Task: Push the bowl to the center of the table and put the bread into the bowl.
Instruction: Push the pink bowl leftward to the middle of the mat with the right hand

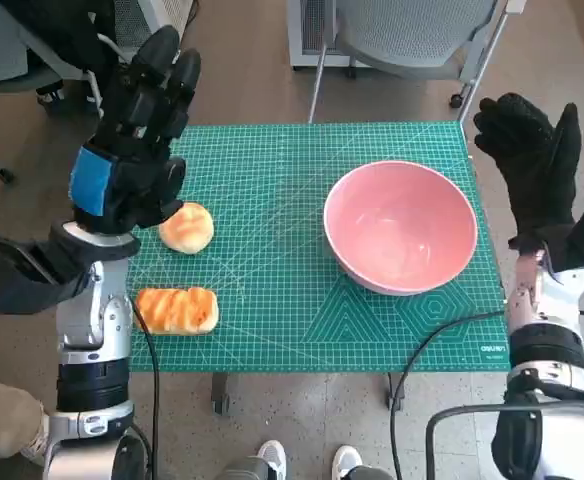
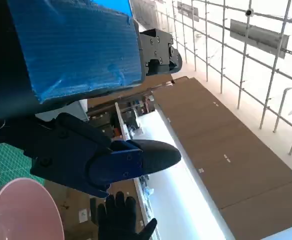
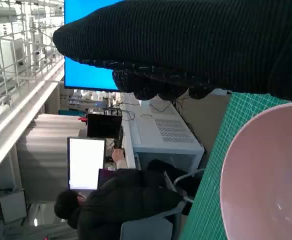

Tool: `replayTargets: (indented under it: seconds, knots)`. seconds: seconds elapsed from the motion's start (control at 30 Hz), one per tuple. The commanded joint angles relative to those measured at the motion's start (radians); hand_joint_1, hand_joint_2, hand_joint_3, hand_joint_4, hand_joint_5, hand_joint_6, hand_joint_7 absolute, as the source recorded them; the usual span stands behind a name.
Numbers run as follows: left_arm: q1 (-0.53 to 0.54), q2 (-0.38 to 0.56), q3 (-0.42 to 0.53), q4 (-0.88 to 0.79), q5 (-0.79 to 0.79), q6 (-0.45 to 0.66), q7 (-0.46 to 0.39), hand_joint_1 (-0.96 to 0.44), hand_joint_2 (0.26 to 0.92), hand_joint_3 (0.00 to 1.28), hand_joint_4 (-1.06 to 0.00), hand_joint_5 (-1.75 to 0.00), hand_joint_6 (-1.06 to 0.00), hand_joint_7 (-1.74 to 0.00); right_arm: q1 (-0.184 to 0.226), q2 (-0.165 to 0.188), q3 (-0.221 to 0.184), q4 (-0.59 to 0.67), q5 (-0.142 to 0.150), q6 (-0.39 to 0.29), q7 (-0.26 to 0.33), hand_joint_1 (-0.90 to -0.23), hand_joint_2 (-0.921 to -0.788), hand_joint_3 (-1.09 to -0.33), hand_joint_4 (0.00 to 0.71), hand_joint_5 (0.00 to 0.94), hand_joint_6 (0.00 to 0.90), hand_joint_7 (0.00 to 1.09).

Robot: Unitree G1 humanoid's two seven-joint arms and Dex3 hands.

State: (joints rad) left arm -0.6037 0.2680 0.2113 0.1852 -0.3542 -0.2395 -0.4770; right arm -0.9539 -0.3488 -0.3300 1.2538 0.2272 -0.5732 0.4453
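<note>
Beside pink bowl (image 1: 400, 226), right hand (image 1: 532, 165) spread, empty; left hand (image 1: 132, 140) spread, empty.

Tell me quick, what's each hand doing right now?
Left hand: open, fingers spread, holding nothing.
Right hand: open, beside the pink bowl, holding nothing.

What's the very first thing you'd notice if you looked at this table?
A big pink bowl sits empty on the right side of the green mat. Two golden pieces of bread lie on the left: a round bun and a long loaf nearer the robot. The left hand and right hand are raised, holding nothing.
</note>
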Motion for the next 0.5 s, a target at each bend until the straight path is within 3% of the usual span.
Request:
replayTargets:
  seconds: [0.03,0.5]
  knots:
    - [0.012,0.01,0.001,-0.017,-0.001,0.006,0.0,-0.64,0.921,0.58,-0.03,-0.01,0.0,-0.32,0.037,0.005,-0.005,0.024,-0.009,0.029,-0.002,-0.666,-0.921,-0.832,0.254,0.003,0.313,0.03]
    - [0.017,0.013,0.004,-0.025,-0.005,0.014,-0.001,-0.64,0.921,0.59,-0.03,-0.01,0.0,-0.31,0.049,0.007,-0.003,0.03,-0.019,0.042,-0.02,-0.657,-0.921,-0.836,0.272,0.009,0.328,0.04]
